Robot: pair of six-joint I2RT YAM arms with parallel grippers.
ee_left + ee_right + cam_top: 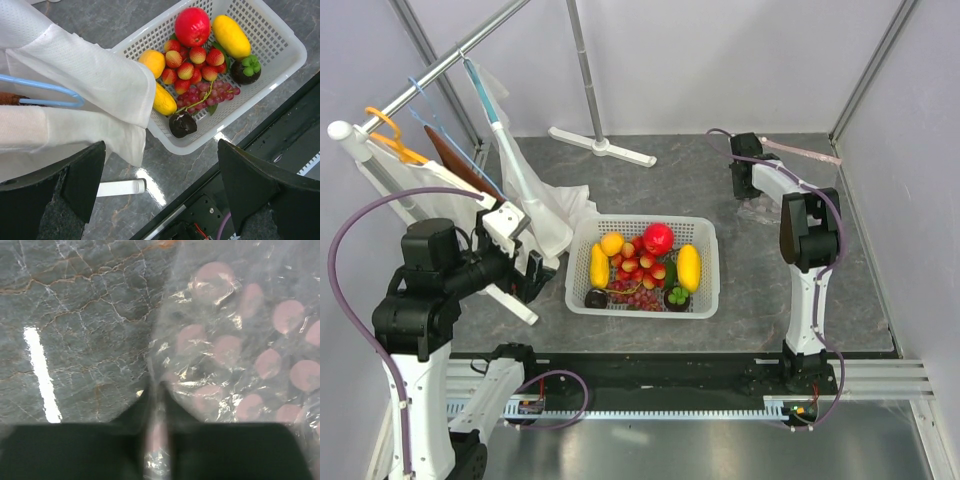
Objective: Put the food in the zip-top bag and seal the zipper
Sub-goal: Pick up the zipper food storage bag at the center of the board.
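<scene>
The right hand (156, 440) is pinched shut on a fold of the clear bag (240, 340), and its two dark fingers (75, 450) meet with crinkled plastic between them. The bag's pale pink dots fill the right of the wrist view, and the grey marbled desk (75, 315) shows beside it. From above, this hand sits at the far right of the desk, and the pink zipper (805, 151) runs out just beyond it toward the right wall.

The left hand (160, 200) is spread wide and holds nothing, with its fingers (65, 190) at either edge of the wrist view. It hangs above the desk at the near left. A white cloth (90, 85) on a blue hanger (45, 87) drapes just ahead of it and overlaps one corner of the white mesh basket (280, 40).

All the food lies in that basket, mid-desk and well apart from the bag:
- a red pomegranate (192, 26)
- two yellow mangoes (231, 36)
- an orange (152, 62)
- a heap of red-yellow fruits (192, 67)
- purple grapes (205, 95)
- two dark mangosteens (182, 124)
</scene>
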